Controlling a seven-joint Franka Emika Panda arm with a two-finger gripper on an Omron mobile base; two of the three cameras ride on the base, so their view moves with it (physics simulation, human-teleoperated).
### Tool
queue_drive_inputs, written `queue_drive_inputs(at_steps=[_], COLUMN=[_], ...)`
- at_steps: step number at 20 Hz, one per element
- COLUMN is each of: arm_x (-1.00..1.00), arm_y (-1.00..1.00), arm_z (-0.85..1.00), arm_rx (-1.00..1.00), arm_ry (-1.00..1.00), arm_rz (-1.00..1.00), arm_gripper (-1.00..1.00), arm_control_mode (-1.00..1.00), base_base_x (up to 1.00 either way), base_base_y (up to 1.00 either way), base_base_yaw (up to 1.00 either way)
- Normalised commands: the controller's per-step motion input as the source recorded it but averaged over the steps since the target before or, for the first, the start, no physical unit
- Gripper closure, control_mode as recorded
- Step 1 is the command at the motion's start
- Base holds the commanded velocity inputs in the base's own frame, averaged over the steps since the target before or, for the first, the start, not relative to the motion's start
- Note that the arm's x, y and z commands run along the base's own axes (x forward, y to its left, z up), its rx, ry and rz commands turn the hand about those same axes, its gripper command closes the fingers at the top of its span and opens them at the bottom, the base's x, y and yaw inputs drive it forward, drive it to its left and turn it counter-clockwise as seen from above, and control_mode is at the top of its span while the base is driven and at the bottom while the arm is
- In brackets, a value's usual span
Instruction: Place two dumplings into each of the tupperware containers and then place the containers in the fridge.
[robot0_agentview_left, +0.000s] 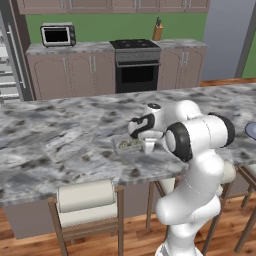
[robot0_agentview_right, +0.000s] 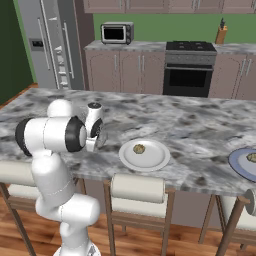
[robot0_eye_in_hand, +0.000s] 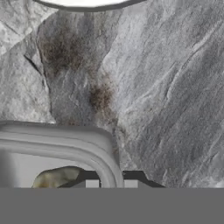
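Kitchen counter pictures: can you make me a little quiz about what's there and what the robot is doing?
1. True or false: the white plate is bare.
2. Pick one. The end effector is shut on: A the rim of the grey tub; B the blue plate; C a chair.
3. Fill the gap: the toaster oven stands on the back counter between the fridge and the ____.

Key:
1. False: one dumpling lies on it.
2. A
3. stove
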Motion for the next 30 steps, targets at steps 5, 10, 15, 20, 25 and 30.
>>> queue_drive_inputs(at_steps=[5,10,15,20,25,30], arm_x=[-0.62,-0.42,-0.26,-0.44,-0.63,-0.59], arm_y=[-0.13,-0.11,0.00,0.00,0.00,0.00], arm_z=[0.86,0.36,0.07,0.35,0.57,0.72], arm_rx=[0.06,0.00,0.00,-0.03,-0.09,-0.05], arm_ry=[0.14,0.11,-0.03,-0.25,-0.51,-0.57], arm_rz=[-0.18,-0.16,-0.22,-0.25,-0.27,-0.21], arm_gripper=[1.00,1.00,1.00,1.00,1.00,1.00], arm_control_mode=[-1.00,-1.00,-1.00,-1.00,-1.00,-1.00], base_base_x=[0.00,0.00,0.00,0.00,0.00,0.00], base_base_y=[0.00,0.00,0.00,0.00,0.00,0.00], base_base_yaw=[0.00,0.00,0.00,0.00,0.00,0.00])
